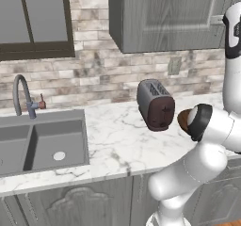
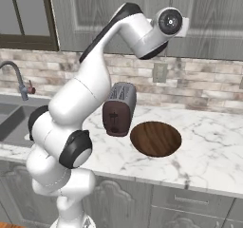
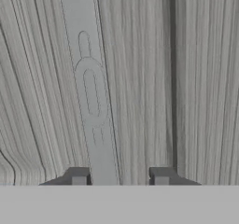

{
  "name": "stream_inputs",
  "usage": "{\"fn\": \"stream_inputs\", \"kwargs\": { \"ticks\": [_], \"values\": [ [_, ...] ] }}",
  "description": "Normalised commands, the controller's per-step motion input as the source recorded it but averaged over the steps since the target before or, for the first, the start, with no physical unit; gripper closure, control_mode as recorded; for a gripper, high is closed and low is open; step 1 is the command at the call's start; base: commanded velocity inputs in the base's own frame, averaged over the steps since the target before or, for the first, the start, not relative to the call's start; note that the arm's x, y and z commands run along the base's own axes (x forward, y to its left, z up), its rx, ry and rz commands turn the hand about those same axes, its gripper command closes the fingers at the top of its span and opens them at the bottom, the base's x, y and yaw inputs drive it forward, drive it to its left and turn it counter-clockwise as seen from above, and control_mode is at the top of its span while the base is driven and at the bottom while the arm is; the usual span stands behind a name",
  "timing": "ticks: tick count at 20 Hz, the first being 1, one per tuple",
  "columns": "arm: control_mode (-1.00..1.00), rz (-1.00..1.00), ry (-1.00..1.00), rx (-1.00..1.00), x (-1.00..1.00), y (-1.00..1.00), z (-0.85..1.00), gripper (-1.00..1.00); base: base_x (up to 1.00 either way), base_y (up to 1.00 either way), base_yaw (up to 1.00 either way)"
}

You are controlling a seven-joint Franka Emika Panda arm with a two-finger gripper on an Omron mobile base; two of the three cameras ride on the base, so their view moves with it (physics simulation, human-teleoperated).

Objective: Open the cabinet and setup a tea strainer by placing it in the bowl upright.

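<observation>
Cabinet point(image 2: 142, 18) — door shut; tool point(image 3: 120, 176) released, tips astride its slim handle point(image 3: 93, 101). Bowl point(image 2: 155, 138) — on worktop point(image 2: 209, 146) beside toaster point(image 2: 119, 109).

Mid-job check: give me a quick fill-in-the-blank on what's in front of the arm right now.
1. The cabinet door is ____.
2. The bowl sits on the counter beside the ____.
3. In the hand view, the handle runs between the open ____.
4. The bowl holds ____.

Missing words: shut; toaster; jaws; nothing
</observation>
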Motion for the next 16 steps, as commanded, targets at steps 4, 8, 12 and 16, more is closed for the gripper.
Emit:
{"fn": "stream_inputs", "kwargs": {
  "ticks": [4, 8, 12, 16],
  "values": [
    [-1.00, 0.00, 0.00, 0.00, 0.00, 0.12, 0.00, 1.00, 0.00, 0.00, 0.00],
    [-1.00, -0.10, 0.00, 0.00, -0.10, 0.10, 0.00, 1.00, 0.00, 0.00, 0.00],
    [-1.00, -0.23, 0.00, -0.01, -0.30, 0.29, 0.00, 1.00, 0.00, 0.00, 0.00],
    [-1.00, -0.27, 0.00, -0.02, -0.41, 0.25, 0.00, 1.00, 0.00, 0.00, 0.00]
  ]
}}
